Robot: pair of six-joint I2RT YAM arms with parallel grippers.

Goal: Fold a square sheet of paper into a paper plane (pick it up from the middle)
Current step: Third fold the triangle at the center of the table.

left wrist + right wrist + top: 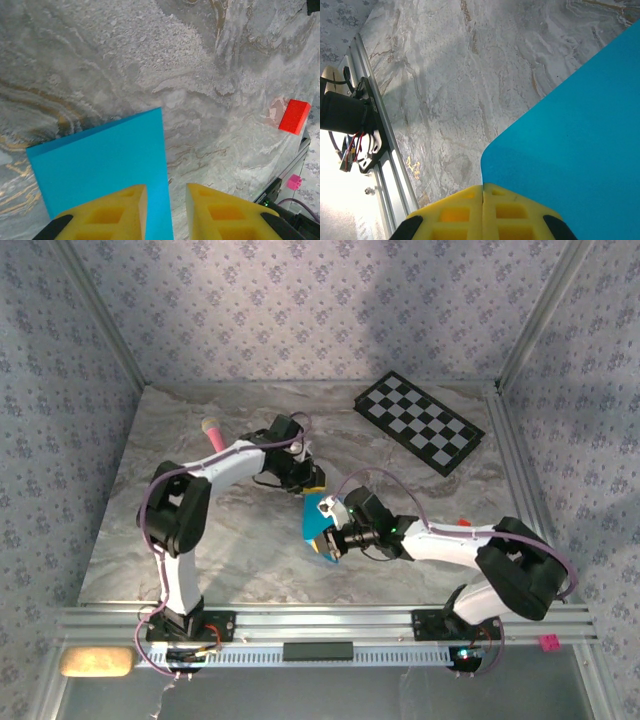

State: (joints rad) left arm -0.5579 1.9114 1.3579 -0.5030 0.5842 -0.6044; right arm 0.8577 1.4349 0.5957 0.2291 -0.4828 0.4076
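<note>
Cyan sheet (pixel 318 525), pinched in right tool (pixel 483 192), reaches into left tool's (pixel 166 194) gap.

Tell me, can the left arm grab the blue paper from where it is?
Probably yes. The left gripper is right at the blue sheet of paper, fingers apart, with the paper's edge showing in the gap and nothing between. The right gripper is shut on another part of the sheet.
</note>
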